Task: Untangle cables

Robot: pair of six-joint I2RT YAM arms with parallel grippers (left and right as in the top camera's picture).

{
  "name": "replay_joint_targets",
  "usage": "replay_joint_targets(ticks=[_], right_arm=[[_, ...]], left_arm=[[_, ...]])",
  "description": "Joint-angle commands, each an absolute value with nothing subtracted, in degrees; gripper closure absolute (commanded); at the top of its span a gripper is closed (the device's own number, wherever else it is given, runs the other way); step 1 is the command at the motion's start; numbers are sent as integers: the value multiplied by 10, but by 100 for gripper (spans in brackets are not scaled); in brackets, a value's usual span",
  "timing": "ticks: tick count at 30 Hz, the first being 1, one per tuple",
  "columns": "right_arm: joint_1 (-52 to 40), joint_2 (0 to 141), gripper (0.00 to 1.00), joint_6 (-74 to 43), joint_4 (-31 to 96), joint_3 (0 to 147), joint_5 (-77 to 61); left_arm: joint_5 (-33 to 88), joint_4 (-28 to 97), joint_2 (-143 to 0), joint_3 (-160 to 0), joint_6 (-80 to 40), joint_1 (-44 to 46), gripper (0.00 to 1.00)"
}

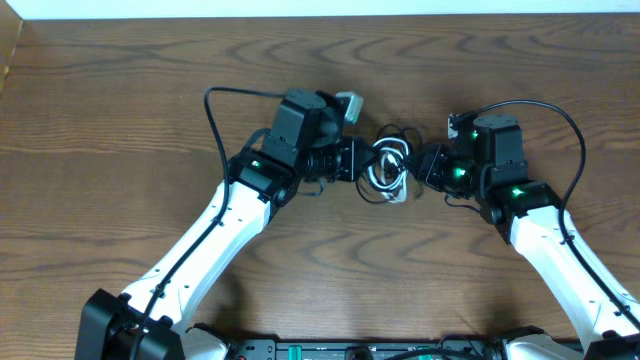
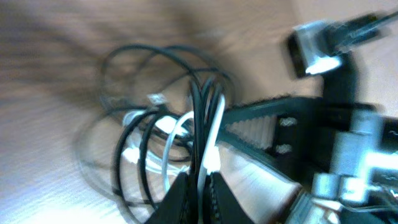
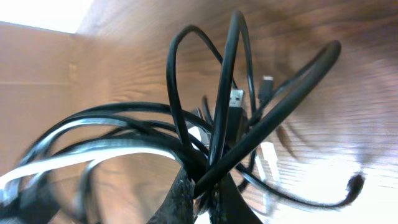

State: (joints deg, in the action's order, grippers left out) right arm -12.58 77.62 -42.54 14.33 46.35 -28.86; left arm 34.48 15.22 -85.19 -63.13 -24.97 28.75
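The cables [image 1: 389, 165] are a small tangled bundle of black and white loops held above the wooden table between my two arms. My left gripper [image 1: 356, 160] is at the bundle's left side. In the left wrist view its jaws [image 2: 200, 190] are shut on a black and a white strand of the cables [image 2: 205, 124]. My right gripper [image 1: 417, 166] is at the bundle's right side. In the right wrist view its jaws [image 3: 200, 193] are shut on several black strands of the cables [image 3: 217, 124], with plug ends [image 3: 236, 99] showing behind.
The wooden table [image 1: 120, 120] stretches all round. A thick black wire [image 1: 215, 120] arcs from the left arm and another [image 1: 570, 125] from the right arm. The right arm [image 2: 323, 118] shows in the left wrist view.
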Motion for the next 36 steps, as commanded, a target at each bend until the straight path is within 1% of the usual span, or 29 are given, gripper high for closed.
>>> replay_joint_targets(ticks=[1, 2, 5, 14, 17, 21, 24, 29, 33, 34, 35, 36], right_arm=[[-123, 780, 99, -292, 158, 470, -166], [-123, 780, 99, -274, 161, 470, -159], [-123, 777, 99, -225, 158, 471, -164], [-123, 735, 99, -180, 121, 485, -211], [-120, 708, 99, -179, 124, 494, -147], [-105, 668, 99, -211, 144, 497, 14], [-87, 645, 99, -236, 171, 497, 96], [-48, 633, 99, -235, 236, 497, 154], [-10, 638, 99, -235, 291, 497, 172], [1, 641, 98, -235, 302, 497, 172], [8, 642, 94, -234, 312, 497, 172], [15, 643, 92, -230, 322, 497, 168]], left_arm=[[139, 238, -850, -630, -226, 287, 93], [98, 260, -850, -628, -226, 287, 93], [38, 296, -852, -618, -226, 287, 93], [31, 321, -854, -597, -230, 287, 93], [-13, 355, -854, -597, -230, 282, 92], [-94, 413, -854, -597, -231, 256, 93], [-121, 423, -854, -597, -250, 222, 92], [-121, 390, -853, -597, -265, 165, 93], [-121, 359, -845, -597, -269, 131, 93], [-121, 351, -842, -597, -277, 122, 93], [-121, 346, -840, -597, -287, 113, 93], [-120, 341, -836, -597, -295, 105, 92]])
